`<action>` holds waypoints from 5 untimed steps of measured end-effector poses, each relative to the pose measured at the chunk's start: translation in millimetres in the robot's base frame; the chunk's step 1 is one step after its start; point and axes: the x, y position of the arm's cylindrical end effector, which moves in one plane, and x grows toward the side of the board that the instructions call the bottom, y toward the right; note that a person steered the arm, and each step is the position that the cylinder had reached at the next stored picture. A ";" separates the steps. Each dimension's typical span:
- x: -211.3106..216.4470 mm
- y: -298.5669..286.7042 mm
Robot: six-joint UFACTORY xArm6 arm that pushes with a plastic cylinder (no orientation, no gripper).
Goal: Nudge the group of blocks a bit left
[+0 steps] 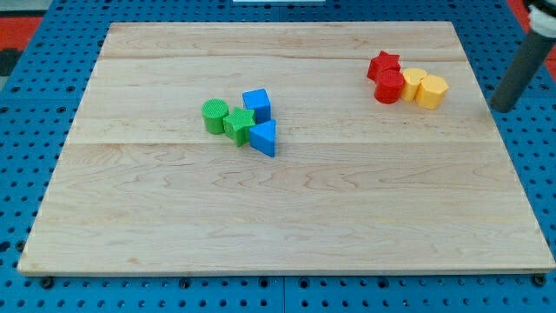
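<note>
The red-and-yellow group sits near the tabletop's (287,217) top right corner: a red star (383,63), a red cylinder (389,86), a yellow block (413,82) of unclear shape and a yellow hexagon (433,90), all touching, strung along a line sloping down toward the view's right. This looks the likelier group to be nudged, judging by where the rod stands; its tip (502,106) hangs just off the board's right edge, to the view's right of the hexagon and a little lower, apart from every block. So the group lies left of the tip, and a leftward sweep would meet the hexagon first, roughly along the group's long axis; a slightly higher line might catch it more squarely. The end effector is a plain rod; it has nothing to spread or pinch and touches no block.

Count: two red, two yellow here; well apart, near the middle, a second cluster of two green, a green cylinder (215,114) and a green star (238,123), and two blue, a blue cube (257,103) and a blue triangle (264,136). Eight blocks in all.
</note>
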 end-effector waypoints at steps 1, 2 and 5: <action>-28.7 -33.6; -53.4 -54.6; -12.4 -52.1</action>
